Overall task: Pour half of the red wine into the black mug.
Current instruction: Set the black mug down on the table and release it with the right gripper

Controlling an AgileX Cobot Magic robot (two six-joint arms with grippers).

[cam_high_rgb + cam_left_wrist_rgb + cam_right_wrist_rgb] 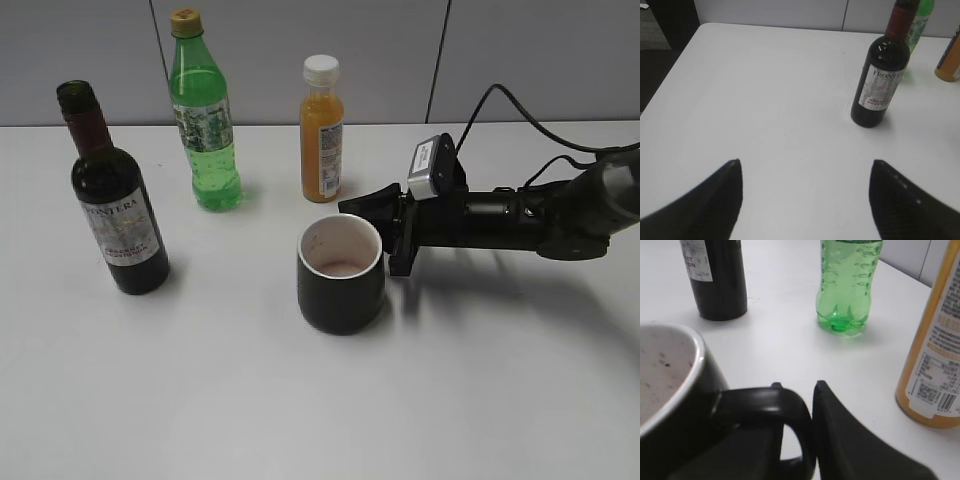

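Right wrist view, nearest: right gripper point(795, 440) was part open at the loop handle of the black mug point(675, 405); lower fingers cut off by the frame edge. Mug interior looked pink-stained, possibly a thin film of liquid. Exterior view placed the mug point(340, 275) near-centre on the white table point(200, 400), upright. Left gripper point(805, 195) appeared only in the left wrist view: fingers spread wide, holding nothing, above bare table. Further left stood the red wine point(115, 205), uncapped. Far: green soda bottle point(205, 120), orange juice bottle point(322, 130).
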